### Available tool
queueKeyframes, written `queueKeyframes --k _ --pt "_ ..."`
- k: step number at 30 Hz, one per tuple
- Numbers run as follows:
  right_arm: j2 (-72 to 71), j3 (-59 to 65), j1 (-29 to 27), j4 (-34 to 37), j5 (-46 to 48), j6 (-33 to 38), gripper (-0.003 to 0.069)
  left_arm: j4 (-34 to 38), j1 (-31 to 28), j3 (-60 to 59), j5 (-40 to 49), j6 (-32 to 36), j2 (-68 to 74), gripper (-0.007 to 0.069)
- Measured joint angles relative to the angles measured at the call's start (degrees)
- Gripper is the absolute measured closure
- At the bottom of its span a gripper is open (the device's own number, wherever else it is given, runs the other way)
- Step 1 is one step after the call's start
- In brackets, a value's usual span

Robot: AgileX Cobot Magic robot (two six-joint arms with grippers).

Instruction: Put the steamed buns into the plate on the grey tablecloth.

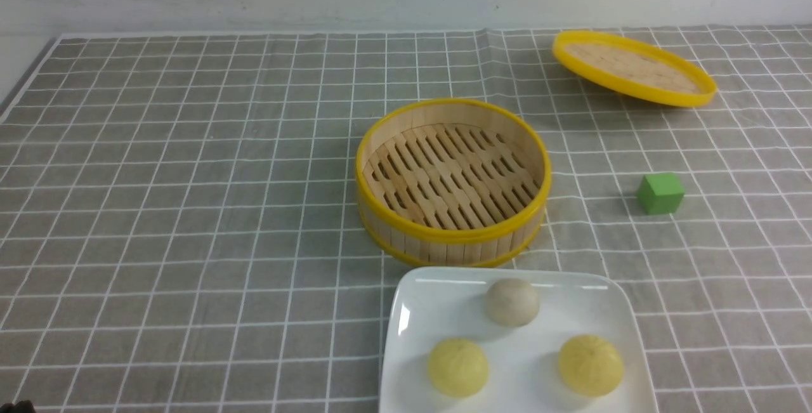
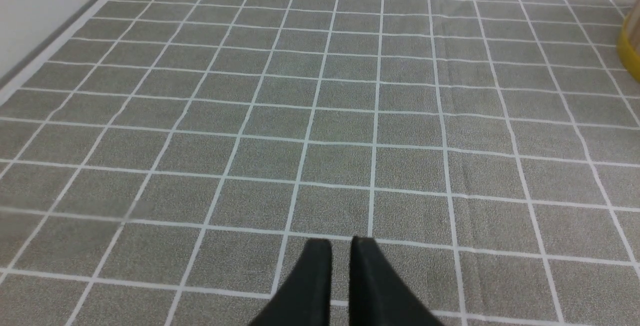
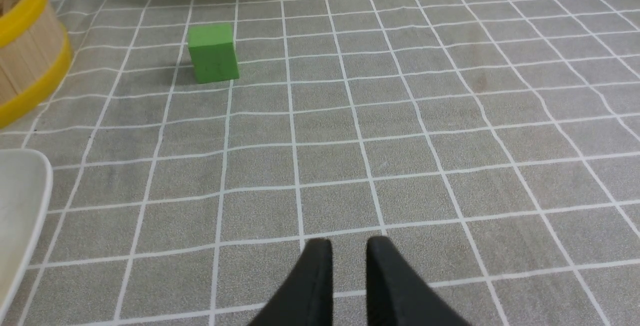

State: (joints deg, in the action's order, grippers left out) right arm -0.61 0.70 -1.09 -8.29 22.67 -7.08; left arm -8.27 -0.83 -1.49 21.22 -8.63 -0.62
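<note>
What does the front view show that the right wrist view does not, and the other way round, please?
Only the front view shows the three steamed buns, sitting on the plate, and the lid's woven top.
Only the right wrist view shows the right gripper, its fingertips parted with nothing between them.
Both show the green cube, part or all of the steamer basket and the plate, and the grey tablecloth.

Grey gridded tablecloth (image 1: 209, 210), steamer basket (image 1: 453, 172); white plate (image 1: 526, 343), green cube (image 1: 660, 193), tilted lid (image 1: 634, 68)
</note>
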Motion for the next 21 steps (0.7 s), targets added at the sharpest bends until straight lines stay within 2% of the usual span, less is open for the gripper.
queueKeyframes --k 21 --pt "0.0 0.0 0.0 -0.09 0.04 0.0 0.05 0.0 0.0 0.0 0.0 -0.05 0.0 0.0517"
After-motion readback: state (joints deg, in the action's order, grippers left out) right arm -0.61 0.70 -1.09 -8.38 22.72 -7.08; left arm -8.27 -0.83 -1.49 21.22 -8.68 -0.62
